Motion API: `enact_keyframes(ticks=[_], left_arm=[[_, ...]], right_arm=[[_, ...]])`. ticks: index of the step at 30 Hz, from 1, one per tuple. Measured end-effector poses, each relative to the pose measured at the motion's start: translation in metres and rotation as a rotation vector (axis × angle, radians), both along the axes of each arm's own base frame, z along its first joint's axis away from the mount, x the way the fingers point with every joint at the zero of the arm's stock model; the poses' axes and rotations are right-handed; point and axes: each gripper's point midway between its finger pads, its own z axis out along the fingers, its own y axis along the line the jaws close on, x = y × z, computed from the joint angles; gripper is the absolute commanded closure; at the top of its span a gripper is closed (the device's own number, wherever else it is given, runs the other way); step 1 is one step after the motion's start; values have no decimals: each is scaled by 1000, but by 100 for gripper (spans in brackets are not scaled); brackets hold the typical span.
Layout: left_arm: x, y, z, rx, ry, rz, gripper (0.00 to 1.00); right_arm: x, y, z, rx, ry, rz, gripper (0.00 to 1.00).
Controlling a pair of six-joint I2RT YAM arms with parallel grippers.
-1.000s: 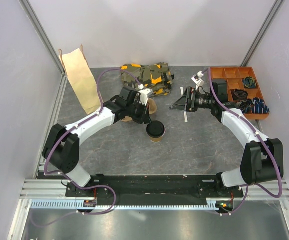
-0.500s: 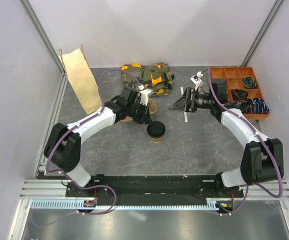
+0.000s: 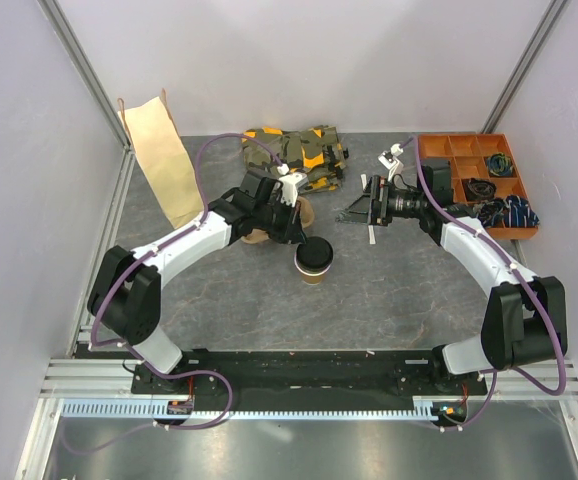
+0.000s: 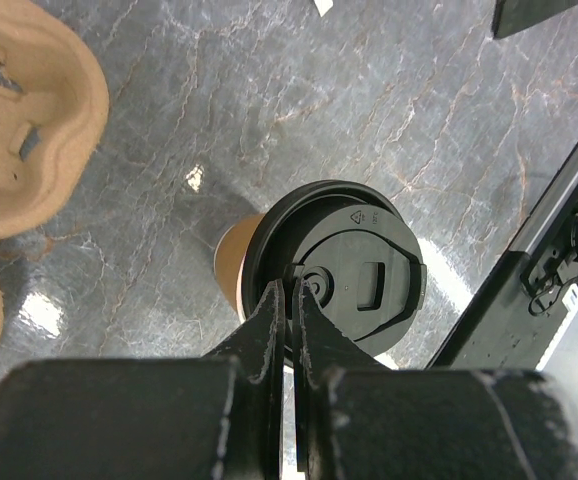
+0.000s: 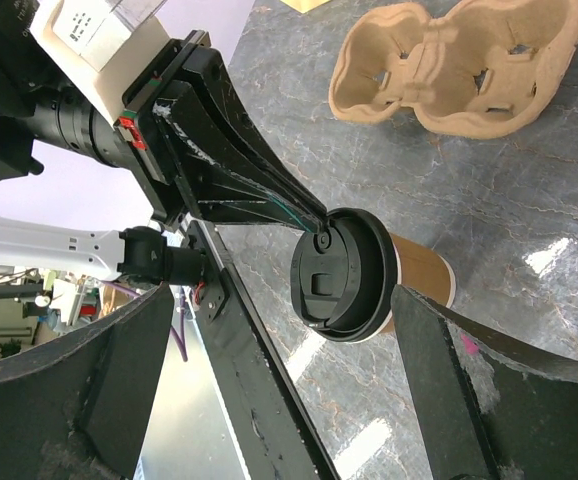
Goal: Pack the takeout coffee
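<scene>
The takeout coffee [image 3: 312,262] stands upright on the grey table, a tan paper cup [image 4: 231,272] with its black lid [image 4: 359,275] on. My left gripper [image 3: 304,241] is shut, with a thin part of the lid between its fingertips. Its fingertips [image 4: 294,288] are at the lid's near rim beside the small round button. In the right wrist view the coffee [image 5: 347,275] shows with the left fingertips touching the lid. My right gripper [image 3: 355,212] hangs open and wide, right of the cup and apart from it. Its two fingers frame the cup from a distance [image 5: 279,300].
A brown two-hole pulp cup tray [image 3: 307,212] lies just behind the cup, partly under the left arm. A tall tan paper bag [image 3: 159,160] stands at the back left. A camouflage cloth [image 3: 299,150] lies at the back and an orange compartment box [image 3: 474,175] at the back right.
</scene>
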Motion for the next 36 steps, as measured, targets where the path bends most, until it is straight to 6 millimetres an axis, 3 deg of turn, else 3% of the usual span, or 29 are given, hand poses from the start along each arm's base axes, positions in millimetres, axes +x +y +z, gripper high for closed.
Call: enact_keyframes(ticks=[36], left_arm=[[-3, 2, -11, 23, 34, 0, 98]], right_arm=[[1, 2, -9, -4, 29, 8, 2]])
